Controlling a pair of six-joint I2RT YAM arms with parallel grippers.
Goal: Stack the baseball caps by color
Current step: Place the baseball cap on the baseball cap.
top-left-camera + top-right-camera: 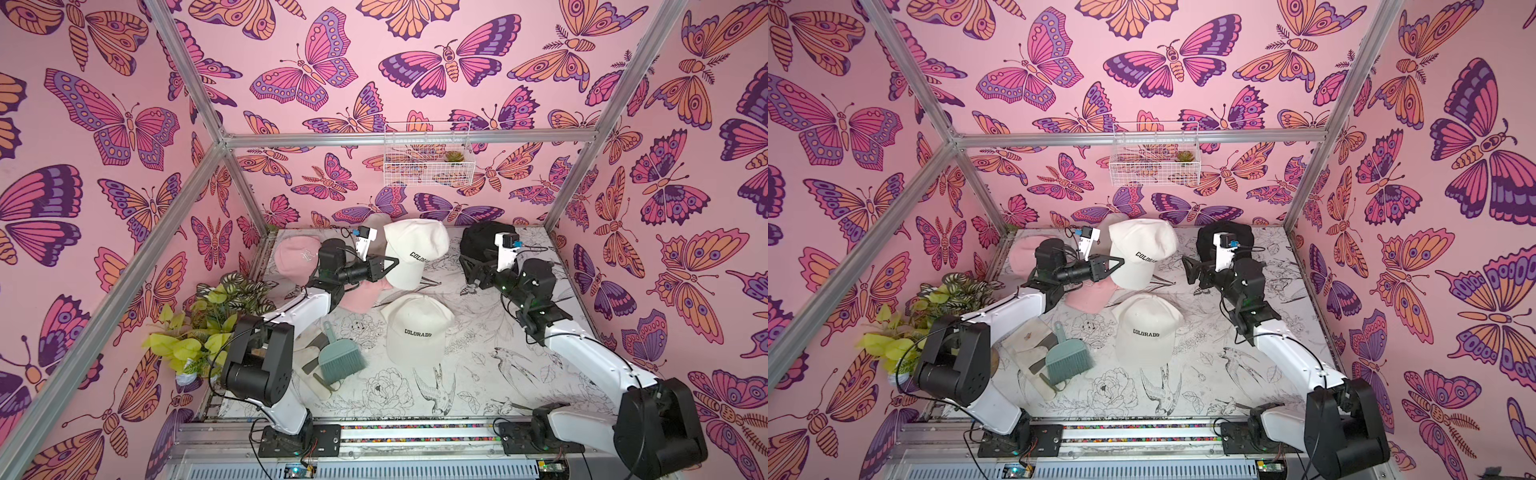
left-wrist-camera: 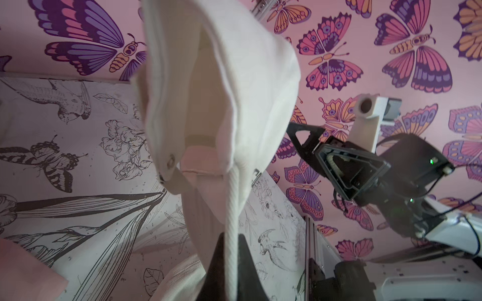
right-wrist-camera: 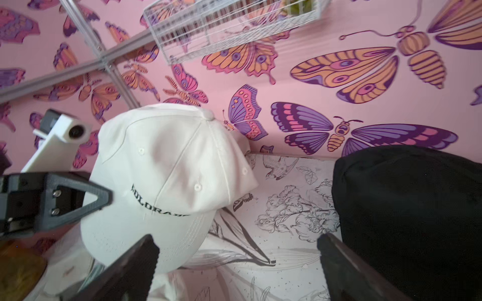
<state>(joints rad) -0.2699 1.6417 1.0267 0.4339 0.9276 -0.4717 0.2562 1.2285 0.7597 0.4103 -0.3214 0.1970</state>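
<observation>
Left tool [image 1: 392, 262] is clamped on the brim edge of a cream COLORADO cap [image 1: 415, 249], which appears lifted off the table [image 1: 478, 374].

Risk: the pinch is thin. The cap may swing or slip onto the pink cap [image 1: 359, 299] beneath the tool.

The second cream cap [image 1: 417, 332] lies back toward the arm's base. The teal hand brush [image 1: 340, 357] lies beside it, outside the likely path.

Right tool [image 3: 236, 239] stands apart and empty, with the black cap [image 3: 404, 208] just beside it.

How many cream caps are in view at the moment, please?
2. One cream cap is held by the left gripper toward the back; the other cream cap lies mid-table, nearer the arms' bases. Others could be hidden beneath it.
</observation>
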